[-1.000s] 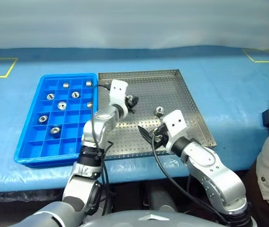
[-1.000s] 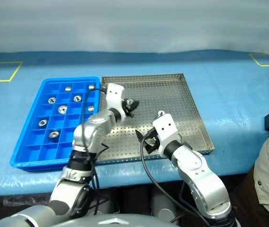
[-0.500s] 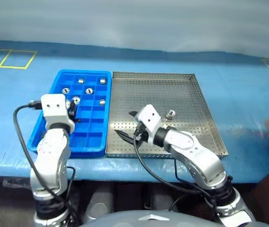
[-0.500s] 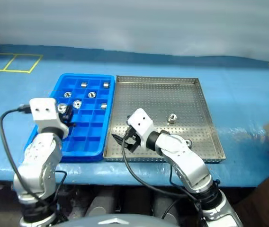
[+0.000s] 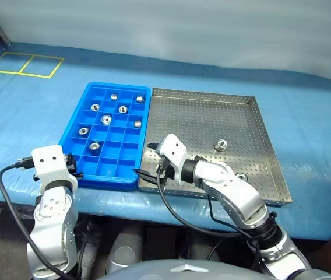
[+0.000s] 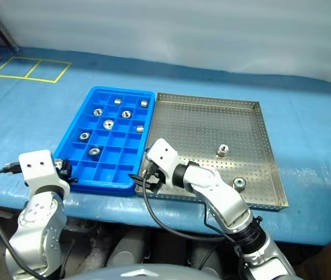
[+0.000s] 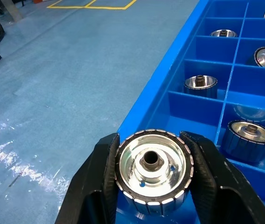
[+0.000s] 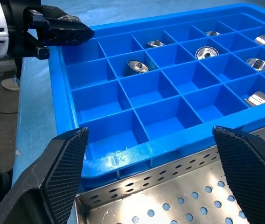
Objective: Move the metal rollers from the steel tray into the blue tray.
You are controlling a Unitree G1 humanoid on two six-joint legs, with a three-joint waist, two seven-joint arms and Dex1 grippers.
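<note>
Quick count: eight metal rollers (image 5: 105, 119) sit in the blue tray (image 5: 74, 126), each in its own compartment. Two more are on the steel tray (image 5: 200, 120), one out in the middle (image 5: 221, 144) and one near the right rim (image 6: 239, 184). One more (image 7: 153, 164) is clamped in the left hand (image 5: 72, 167). So eleven rollers total, two trays, two hands counting the right hand (image 5: 151, 163).
</note>
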